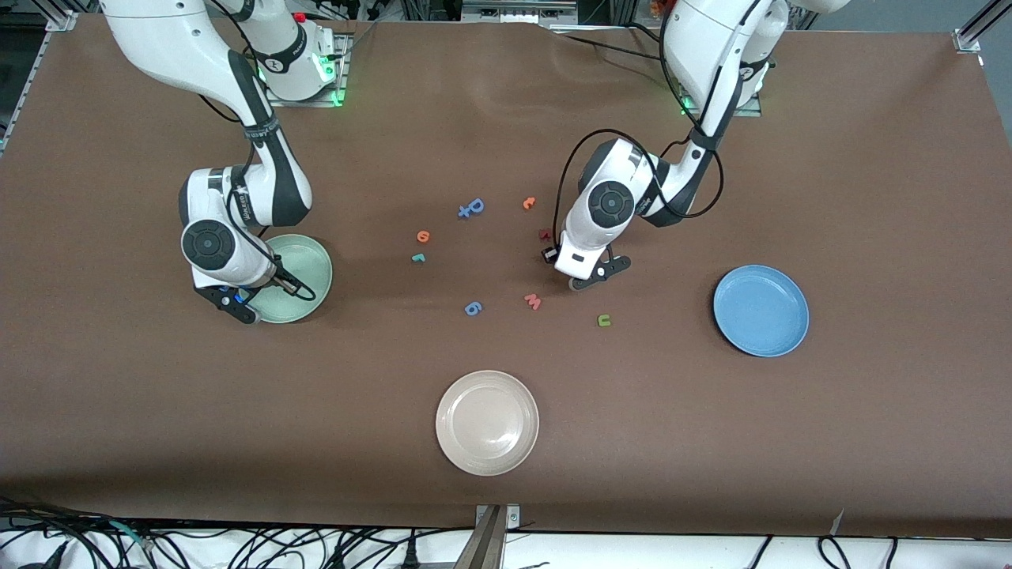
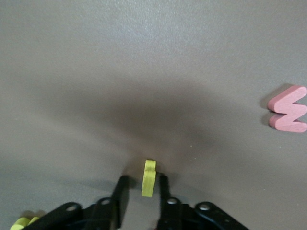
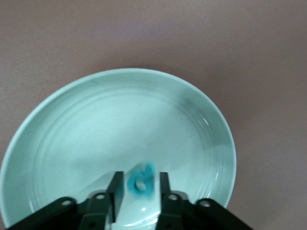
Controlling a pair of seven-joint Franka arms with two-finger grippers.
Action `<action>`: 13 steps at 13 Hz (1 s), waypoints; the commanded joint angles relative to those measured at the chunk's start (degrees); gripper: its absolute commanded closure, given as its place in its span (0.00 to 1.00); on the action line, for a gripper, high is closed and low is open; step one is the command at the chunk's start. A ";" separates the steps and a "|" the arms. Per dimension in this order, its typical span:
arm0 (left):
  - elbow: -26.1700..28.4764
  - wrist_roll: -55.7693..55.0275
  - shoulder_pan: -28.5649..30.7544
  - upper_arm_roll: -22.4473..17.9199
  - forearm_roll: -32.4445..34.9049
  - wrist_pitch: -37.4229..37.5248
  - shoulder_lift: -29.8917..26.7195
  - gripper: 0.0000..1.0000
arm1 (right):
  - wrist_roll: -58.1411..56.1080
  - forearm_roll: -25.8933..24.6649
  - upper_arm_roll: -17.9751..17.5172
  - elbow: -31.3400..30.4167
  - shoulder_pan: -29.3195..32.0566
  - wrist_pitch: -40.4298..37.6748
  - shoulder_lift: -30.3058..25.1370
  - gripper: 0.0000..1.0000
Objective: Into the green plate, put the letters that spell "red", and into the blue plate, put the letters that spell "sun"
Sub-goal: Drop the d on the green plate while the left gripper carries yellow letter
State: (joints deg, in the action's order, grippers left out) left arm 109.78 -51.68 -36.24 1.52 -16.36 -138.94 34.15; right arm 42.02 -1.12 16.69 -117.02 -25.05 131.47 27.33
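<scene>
My left gripper (image 1: 583, 284) is down at the table beside the pink "w" (image 1: 533, 301). A yellow letter (image 2: 149, 175) stands on edge between its fingers; it touches neither finger and a gap shows on each side, so the left gripper (image 2: 142, 179) is still open. A second yellow piece (image 2: 21, 223) lies just beside the hand. My right gripper (image 1: 241, 307) hangs open over the green plate (image 1: 308, 265). A blurred teal letter (image 3: 141, 182) sits between its fingers, free of both, above the green plate (image 3: 120, 124). On the table lie the green "u" (image 1: 604, 320), the orange "e" (image 1: 424, 236) and a teal letter (image 1: 418, 258). The blue plate (image 1: 760, 310) holds nothing.
An off-white plate (image 1: 487, 423) sits nearest the front camera. Two darker blue letters (image 1: 471, 208) (image 1: 473, 308), an orange "c" (image 1: 529, 203) and a dark red letter (image 1: 545, 234) are scattered mid-table.
</scene>
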 commanded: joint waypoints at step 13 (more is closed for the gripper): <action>-21.89 17.03 24.27 -1.52 12.74 35.76 -0.76 1.00 | 40.32 2.35 -18.54 4.17 -3.33 4.32 -2.55 0.13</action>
State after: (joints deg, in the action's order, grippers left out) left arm 88.74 -37.98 -14.54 -0.69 -7.10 -104.63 32.80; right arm 79.04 0.51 -1.32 -112.35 -27.49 133.71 23.91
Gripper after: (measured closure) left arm 0.899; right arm 0.084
